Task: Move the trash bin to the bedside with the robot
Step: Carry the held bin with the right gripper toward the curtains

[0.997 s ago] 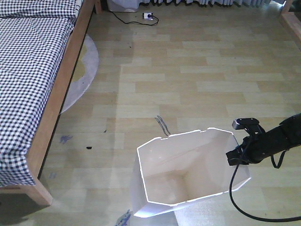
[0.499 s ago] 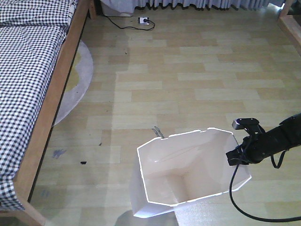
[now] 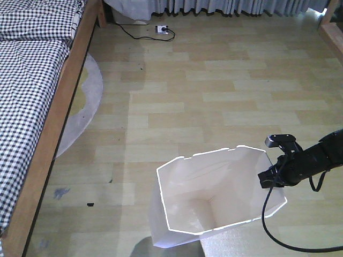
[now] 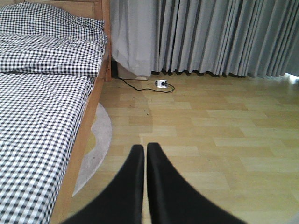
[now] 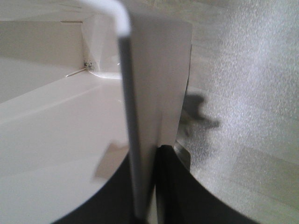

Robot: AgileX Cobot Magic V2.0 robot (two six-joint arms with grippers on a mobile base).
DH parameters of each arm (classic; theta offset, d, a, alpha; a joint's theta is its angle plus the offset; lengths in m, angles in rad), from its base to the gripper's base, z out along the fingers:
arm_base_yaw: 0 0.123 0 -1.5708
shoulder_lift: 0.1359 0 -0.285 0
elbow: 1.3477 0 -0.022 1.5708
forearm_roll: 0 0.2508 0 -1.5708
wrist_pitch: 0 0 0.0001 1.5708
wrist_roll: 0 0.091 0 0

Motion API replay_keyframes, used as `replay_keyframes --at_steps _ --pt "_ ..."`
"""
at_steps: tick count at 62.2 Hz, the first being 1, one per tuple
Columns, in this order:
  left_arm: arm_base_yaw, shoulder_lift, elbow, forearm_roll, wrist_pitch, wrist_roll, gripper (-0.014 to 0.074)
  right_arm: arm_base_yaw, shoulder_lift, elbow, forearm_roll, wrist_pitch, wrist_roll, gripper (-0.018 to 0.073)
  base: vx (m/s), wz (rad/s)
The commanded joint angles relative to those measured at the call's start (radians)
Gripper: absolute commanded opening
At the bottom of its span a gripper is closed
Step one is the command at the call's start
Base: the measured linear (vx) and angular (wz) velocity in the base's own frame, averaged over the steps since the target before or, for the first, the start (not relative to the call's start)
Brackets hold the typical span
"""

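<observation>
The white trash bin (image 3: 198,179) with its octagonal rim and cream inside stands low in the front view, right of the bed. My right gripper (image 3: 269,179), on a thin black arm with trailing cable, is shut on the bin's right rim. In the right wrist view the bin's wall (image 5: 145,93) runs edge-on between the two black fingers of the right gripper (image 5: 150,156). The bed (image 3: 32,91), with checked bedding and a light wooden frame, fills the left side. My left gripper (image 4: 145,150) is shut with nothing in it, above the floor beside the bed (image 4: 42,107).
A round grey rug (image 3: 81,101) pokes out from under the bed. A white power strip (image 3: 161,29) with a black cable lies near the grey curtains (image 4: 210,37). A wooden furniture leg (image 3: 330,29) shows at the top right.
The floor and bed have slid down and left in the front view, and the bed's near corner has left the frame. The bin and right gripper keep their place in the picture.
</observation>
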Motion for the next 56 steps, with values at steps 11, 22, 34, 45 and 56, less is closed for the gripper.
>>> replay_keyframes --at_steps 11,22,34,45,56 --pt "0.000 -0.014 0.012 -0.004 -0.069 -0.006 -0.0006 -0.003 -0.075 -0.013 0.063 0.175 0.005 -0.0005 0.24 0.06" --pt "0.000 -0.014 0.012 -0.004 -0.069 -0.006 -0.0006 -0.003 -0.075 -0.013 0.063 0.175 0.005 -0.0005 0.26 0.06" --pt "0.000 -0.014 0.012 -0.004 -0.069 -0.006 -0.0006 -0.003 -0.075 -0.013 0.063 0.175 0.005 -0.0005 0.26 0.04" --pt "0.000 -0.014 0.012 -0.004 -0.069 -0.006 -0.0006 -0.003 -0.075 -0.013 0.063 0.175 0.005 -0.0005 0.25 0.01" --pt "0.000 -0.014 0.012 -0.004 -0.069 -0.006 -0.0006 -0.003 -0.075 -0.013 0.063 0.175 0.005 -0.0005 0.24 -0.01"
